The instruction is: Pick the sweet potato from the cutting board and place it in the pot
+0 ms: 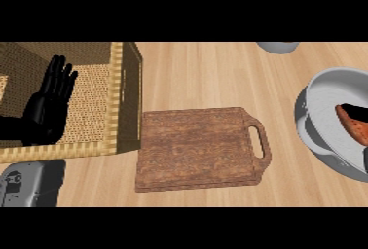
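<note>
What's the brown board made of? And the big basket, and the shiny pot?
The cutting board looks like wood, matte, with mottled brown grain. The basket looks like woven wicker, with a tan plaited weave. The pot seems to be metal, smooth grey with soft highlights.

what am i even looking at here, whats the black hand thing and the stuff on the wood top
This is one picture taken as if from a humanoid robot's head, looking steeply down at a wooden kitchen counter. The black shape at the left is the robot's left hand, open with fingers straight, resting over a woven basket; it holds nothing. Of the right hand, only black fingers show, at the right edge by the sweet potato.

In the middle lies a brown cutting board with a handle slot, nothing on it. At the right edge sits a grey pot, partly cut off, with an orange sweet potato already inside it. A grey metal item at lower left and a grey object at the top are too cropped to name.
</note>
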Robot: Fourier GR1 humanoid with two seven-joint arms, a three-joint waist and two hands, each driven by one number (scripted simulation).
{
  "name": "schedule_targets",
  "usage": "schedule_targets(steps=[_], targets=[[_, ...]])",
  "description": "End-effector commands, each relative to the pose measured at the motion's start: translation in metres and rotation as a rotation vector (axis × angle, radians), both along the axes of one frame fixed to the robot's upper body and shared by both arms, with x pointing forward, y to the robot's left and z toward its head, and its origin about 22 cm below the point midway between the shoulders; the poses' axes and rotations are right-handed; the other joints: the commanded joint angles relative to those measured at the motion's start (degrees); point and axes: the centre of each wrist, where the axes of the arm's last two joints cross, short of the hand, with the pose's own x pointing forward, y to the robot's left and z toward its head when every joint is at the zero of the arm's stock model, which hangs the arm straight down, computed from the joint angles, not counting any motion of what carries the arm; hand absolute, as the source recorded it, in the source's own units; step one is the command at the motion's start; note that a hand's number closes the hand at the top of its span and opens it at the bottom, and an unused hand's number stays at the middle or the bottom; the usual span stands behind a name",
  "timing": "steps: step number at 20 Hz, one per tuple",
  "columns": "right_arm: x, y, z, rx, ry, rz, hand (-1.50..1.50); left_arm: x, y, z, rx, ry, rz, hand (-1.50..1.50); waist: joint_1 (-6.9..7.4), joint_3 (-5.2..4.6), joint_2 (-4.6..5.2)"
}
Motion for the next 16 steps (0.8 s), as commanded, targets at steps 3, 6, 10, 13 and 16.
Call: schedule_targets(steps=[3, 6, 10, 13, 16], targets=[[-0.008, 0.003, 0.020, 0.084, -0.246, -0.078, -1.50, 0.002, -0.003, 0.008, 0.002, 0.014, 0.021, 0.00, -0.37, 0.01, -0.14], [-0.029, -0.015, 0.017, 0.093, -0.349, -0.123, -1.50, -0.003, -0.010, 0.003, -0.013, 0.027, 0.016, 0.00, -0.50, 0.03, -0.16], [-0.056, -0.036, 0.021, 0.069, -0.461, -0.142, -1.50, -0.006, -0.009, -0.011, -0.011, 0.037, 0.028, 0.00, -0.56, 0.05, -0.06], [-0.091, -0.029, 0.016, 0.062, -0.525, -0.152, -1.50, -0.010, 0.000, 0.007, 0.006, 0.016, 0.015, 0.00, -0.72, 0.03, -0.22], [-0.127, -0.013, 0.011, 0.059, -0.549, -0.159, -1.50, -0.014, 0.001, 0.007, 0.008, 0.025, 0.033, 0.00, -0.86, -0.01, -0.29]])
